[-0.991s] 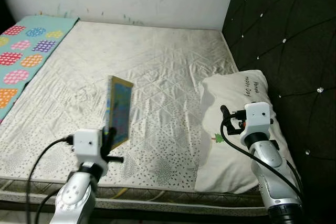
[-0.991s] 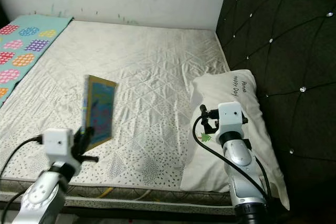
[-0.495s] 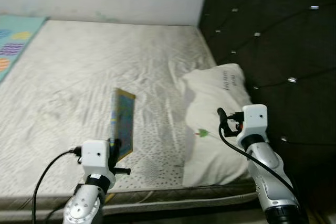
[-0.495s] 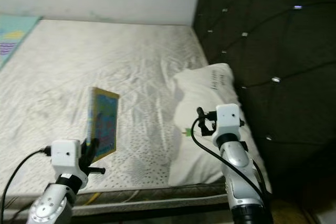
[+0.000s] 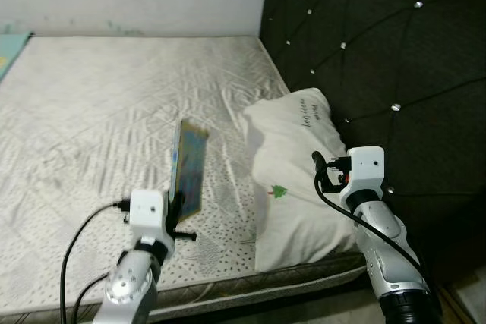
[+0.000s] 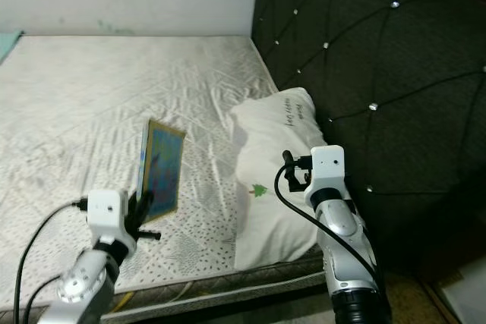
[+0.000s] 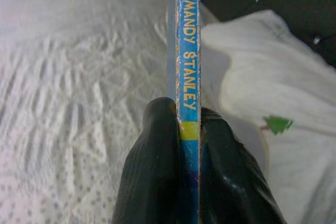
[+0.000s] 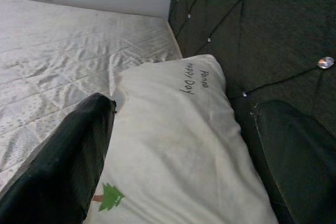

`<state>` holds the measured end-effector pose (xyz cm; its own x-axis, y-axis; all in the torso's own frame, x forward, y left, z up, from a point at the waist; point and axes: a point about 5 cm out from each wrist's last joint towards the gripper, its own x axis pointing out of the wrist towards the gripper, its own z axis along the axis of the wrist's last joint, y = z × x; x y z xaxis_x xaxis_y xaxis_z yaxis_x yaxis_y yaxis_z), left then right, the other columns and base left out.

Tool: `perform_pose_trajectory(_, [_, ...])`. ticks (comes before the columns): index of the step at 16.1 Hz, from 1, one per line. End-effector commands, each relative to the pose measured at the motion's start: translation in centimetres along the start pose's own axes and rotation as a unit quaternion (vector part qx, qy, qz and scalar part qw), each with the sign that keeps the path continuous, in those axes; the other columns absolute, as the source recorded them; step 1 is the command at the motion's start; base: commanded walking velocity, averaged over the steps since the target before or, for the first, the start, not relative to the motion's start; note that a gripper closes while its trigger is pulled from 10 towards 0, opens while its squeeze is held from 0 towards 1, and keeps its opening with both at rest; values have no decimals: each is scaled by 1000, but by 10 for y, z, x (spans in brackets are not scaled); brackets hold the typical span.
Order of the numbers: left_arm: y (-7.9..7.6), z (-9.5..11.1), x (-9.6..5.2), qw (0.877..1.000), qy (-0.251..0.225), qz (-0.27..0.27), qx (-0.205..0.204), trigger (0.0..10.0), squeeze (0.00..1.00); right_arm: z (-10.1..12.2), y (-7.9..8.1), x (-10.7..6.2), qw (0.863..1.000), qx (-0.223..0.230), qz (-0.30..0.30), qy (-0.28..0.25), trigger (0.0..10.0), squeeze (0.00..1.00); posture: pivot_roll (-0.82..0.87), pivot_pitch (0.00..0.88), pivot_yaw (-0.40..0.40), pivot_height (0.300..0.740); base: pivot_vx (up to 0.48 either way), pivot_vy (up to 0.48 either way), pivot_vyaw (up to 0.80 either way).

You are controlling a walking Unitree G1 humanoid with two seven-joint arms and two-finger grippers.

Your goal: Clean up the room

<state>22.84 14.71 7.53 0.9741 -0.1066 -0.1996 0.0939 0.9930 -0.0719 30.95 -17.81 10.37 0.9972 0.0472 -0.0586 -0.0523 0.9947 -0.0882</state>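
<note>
A thin picture book (image 5: 190,167) with a blue and yellow cover stands upright in my left gripper (image 5: 173,208), above the near edge of the bed. The left wrist view looks along its blue spine (image 7: 188,61), lettered "MANDY STANLEY", with a black finger (image 7: 155,166) pressed on each side. My right gripper (image 5: 322,168) is raised over the white pillow (image 5: 292,161) with its fingers (image 8: 68,156) spread wide and nothing between them. The pillow (image 8: 178,145) bears the words "Happy Day" and a small green tree print.
A white quilted mattress (image 5: 99,104) stretches away to a pale wall. A dark tufted headboard (image 5: 372,51) with shiny studs rises on the right, close behind the pillow. A strip of floor (image 6: 456,294) shows at the lower right.
The whole picture has swung to the right: the patterned blanket has slid out on the left and more headboard shows. The book stays held upright in my left gripper.
</note>
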Motion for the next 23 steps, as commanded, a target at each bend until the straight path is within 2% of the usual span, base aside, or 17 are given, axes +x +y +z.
perform_pose_trajectory(1, [5, 9, 2, 999, -27, 24, -10, 10000, 0, 3, -6, -1, 1000, 2, -7, -8, 10000, 0, -115, 0, -51, 740, 0, 0, -800])
perform_pose_trajectory(2, [14, 11, 3, 997, -34, 58, -23, 10000, 0, 2, -4, -1, 1000, 0, -2, -6, 10000, 0, -107, 0, -57, 740, 0, 0, 0])
perform_pose_trajectory(4, [15, 13, 2, 997, -38, 67, -21, 10000, 0, 2, 1, 2, 1000, -5, 8, -5, 10000, 0, -95, 0, -62, 740, 0, 0, 0])
perform_pose_trajectory(7, [12, 12, -1, 997, -39, 59, -21, 10000, 0, 5, 6, 5, 1000, 0, 13, -11, 10000, 0, -91, 0, -59, 740, 0, 0, 0])
perform_pose_trajectory(12, [13, 11, -3, 997, -34, 56, -43, 10000, 0, 0, 4, 0, 1000, -1, 7, -7, 10000, 0, -94, 0, -50, 740, 0, 0, 0])
perform_pose_trajectory(15, [8, 16, -2, 997, -34, 20, -71, 10000, 0, 3, 4, 1, 1000, 8, 3, -9, 10000, 0, -93, 0, -43, 740, 0, 0, 0])
perform_pose_trajectory(19, [6, 20, 4, 996, -39, 16, -73, 10000, 0, 8, 8, 2, 999, 34, 24, -18, 10000, 0, -101, 0, -50, 740, 0, 0, 0])
perform_pose_trajectory(23, [8, 21, 6, 995, -46, 24, -90, 10000, 0, 9, 12, 3, 998, 37, 47, -19, 10000, 0, -101, 0, -68, 740, 0, 0, 0])
